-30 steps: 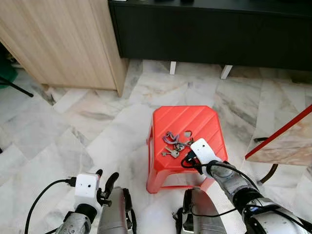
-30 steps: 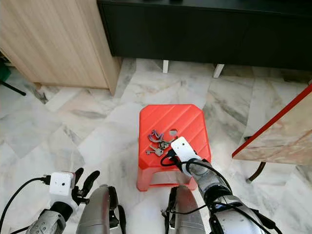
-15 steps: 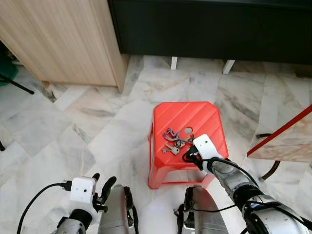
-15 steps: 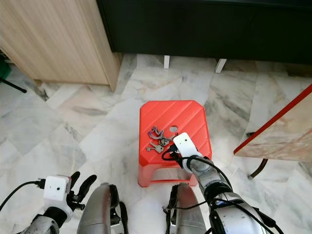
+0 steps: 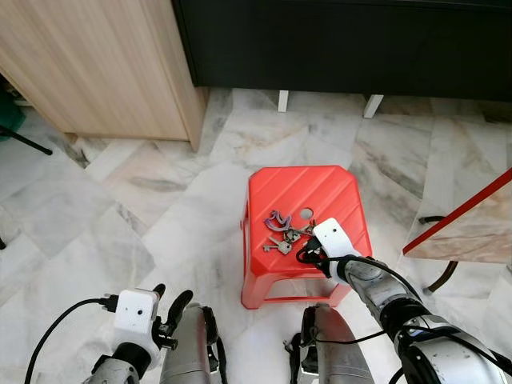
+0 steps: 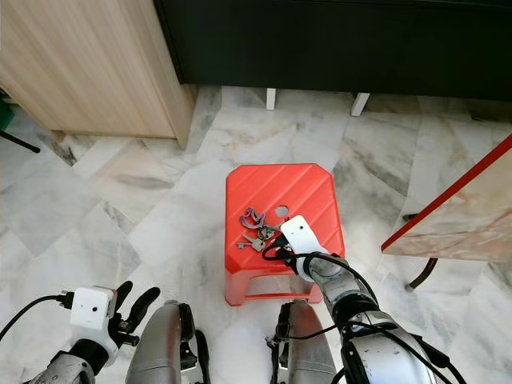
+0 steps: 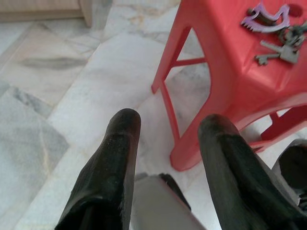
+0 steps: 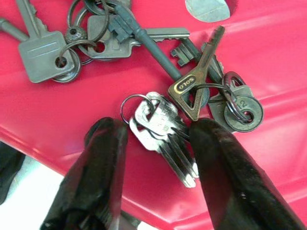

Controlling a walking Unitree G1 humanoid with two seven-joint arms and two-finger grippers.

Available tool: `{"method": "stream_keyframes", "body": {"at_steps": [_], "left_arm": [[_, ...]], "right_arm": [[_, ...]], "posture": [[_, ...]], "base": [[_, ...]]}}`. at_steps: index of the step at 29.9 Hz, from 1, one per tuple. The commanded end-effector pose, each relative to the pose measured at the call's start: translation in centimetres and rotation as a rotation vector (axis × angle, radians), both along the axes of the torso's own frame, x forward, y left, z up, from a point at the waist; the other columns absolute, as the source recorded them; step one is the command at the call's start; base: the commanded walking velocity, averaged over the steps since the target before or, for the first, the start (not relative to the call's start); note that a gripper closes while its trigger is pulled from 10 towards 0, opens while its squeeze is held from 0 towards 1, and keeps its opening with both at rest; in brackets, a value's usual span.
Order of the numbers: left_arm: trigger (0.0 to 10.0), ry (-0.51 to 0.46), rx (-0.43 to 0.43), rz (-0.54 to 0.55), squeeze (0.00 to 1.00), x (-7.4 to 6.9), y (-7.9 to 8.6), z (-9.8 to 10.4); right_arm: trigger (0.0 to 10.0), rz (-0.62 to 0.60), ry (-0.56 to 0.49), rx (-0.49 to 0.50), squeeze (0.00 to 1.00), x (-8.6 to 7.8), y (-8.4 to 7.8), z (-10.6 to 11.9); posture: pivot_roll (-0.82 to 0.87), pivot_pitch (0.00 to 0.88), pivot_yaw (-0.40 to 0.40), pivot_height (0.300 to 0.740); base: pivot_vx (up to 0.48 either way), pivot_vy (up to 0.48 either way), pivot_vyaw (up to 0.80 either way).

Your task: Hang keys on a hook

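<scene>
- A red plastic stool (image 5: 304, 196) stands on the floor directly under the right tool (image 5: 310, 250), its square seat ribbed with diagonal grooves and pierced by a small round hole (image 5: 306, 214) just beyond that tool.
- The marble floor (image 5: 144, 200) of grey-veined white tiles spreads all round the stool.
- A light wooden cabinet (image 5: 104, 64) stands well beyond the left tool (image 5: 170, 308), off to its left.
- A long black cabinet (image 5: 336, 40) on short white legs (image 5: 283, 101) runs across the far side, well beyond the right tool.
- A red-edged, marble-patterned slab (image 5: 472, 228) lies to the right of the right tool, well apart from it.
</scene>
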State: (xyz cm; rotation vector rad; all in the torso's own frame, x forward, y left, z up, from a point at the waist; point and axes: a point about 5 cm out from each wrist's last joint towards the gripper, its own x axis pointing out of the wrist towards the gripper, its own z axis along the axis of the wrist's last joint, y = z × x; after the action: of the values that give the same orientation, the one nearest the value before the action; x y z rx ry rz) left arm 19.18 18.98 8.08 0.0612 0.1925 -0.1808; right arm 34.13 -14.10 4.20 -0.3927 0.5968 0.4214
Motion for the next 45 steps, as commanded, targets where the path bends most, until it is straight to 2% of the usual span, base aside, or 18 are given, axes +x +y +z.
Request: {"method": "stream_keyframes", "body": {"at_steps": [1, 10, 20, 29, 35, 43, 45], "left_arm": [[10.0, 0.047, -0.008, 0.005, 0.00, -0.5, 0.1, -0.7], [10.0, 0.048, -0.007, 0.006, 0.00, 0.0, 0.0, -0.9], [10.0, 0.034, -0.008, 0.009, 0.00, 1.0, -0.1, -1.0], [10.0, 0.016, -0.011, 0.015, 0.00, 2.2, -0.1, -1.2], [10.0, -0.006, -0.016, 0.016, 0.00, 3.9, -0.4, -1.5], [10.0, -0.031, -0.025, 0.021, 0.00, 5.5, -0.7, -1.6], [10.0, -0.039, -0.030, 0.020, 0.00, 6.0, -0.9, -1.7]], "right_arm": [[0.0, 0.021, 0.189, -0.054, 0.00, -3.1, 0.2, -3.8], [0.0, 0.045, 0.178, -0.071, 0.00, -2.8, 0.3, -3.5], [0.0, 0.047, 0.144, -0.053, 0.00, -2.2, 1.2, -2.8], [0.0, -0.005, 0.095, 0.026, 0.00, -1.4, 1.7, -1.8], [0.0, -0.025, 0.018, 0.121, 0.00, -0.5, 2.6, -0.5], [0.0, -0.025, 0.010, 0.199, 0.00, -1.0, 2.2, -0.8], [0.0, -0.064, -0.031, 0.212, 0.00, -0.9, 1.6, -0.5]], "posture": [[0.21, 0.402, 0.019, 0.626], [0.20, 0.392, 0.016, 0.626], [0.18, 0.370, 0.010, 0.626], [0.16, 0.339, 0.001, 0.626], [0.13, 0.284, -0.010, 0.626], [0.10, 0.236, -0.016, 0.626], [0.09, 0.217, -0.013, 0.626]], "base": [[0.000, 0.000, 0.00], [0.000, 0.000, 0.00], [0.000, 0.000, 0.00], [0.000, 0.000, 0.00], [0.000, 0.000, 0.00], [0.000, 0.000, 0.00], [0.000, 0.000, 0.00]]}}
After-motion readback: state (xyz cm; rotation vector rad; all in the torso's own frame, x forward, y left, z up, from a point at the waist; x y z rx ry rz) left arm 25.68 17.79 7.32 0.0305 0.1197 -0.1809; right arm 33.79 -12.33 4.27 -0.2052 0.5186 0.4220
